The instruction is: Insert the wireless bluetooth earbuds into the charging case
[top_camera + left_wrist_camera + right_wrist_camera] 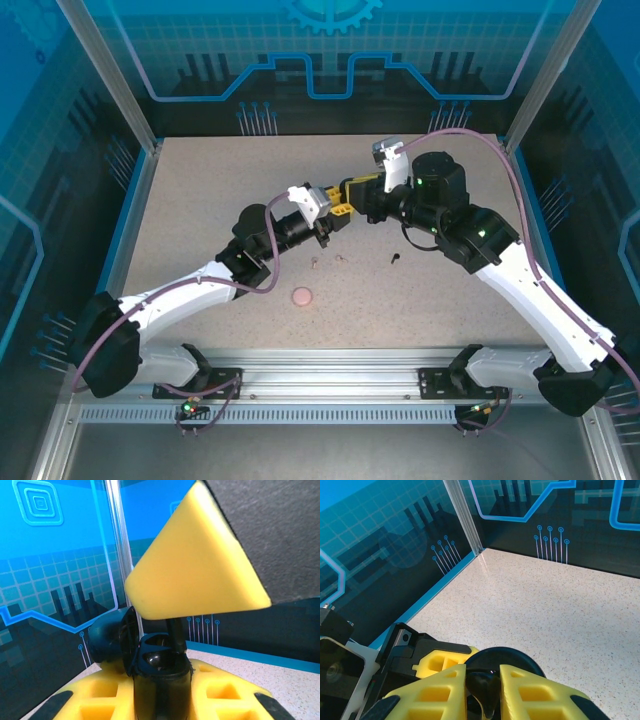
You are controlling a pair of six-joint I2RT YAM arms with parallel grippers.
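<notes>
Low in the right wrist view, right gripper (483,674) pinches black earbud (485,695) over open black case (155,656) clamped by left gripper (162,692).

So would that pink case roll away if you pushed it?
Probably not: the pink case lies flat like a coin, so it would likely slide. It looks small, so it's probably light. Its rounded edge might be slippery to grip.

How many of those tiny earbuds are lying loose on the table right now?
3: the left pale pinkish-white earbud near the middle, the right pale pinkish-white earbud beside it, and a tiny black earbud farther right. Another may be hidden.
</notes>
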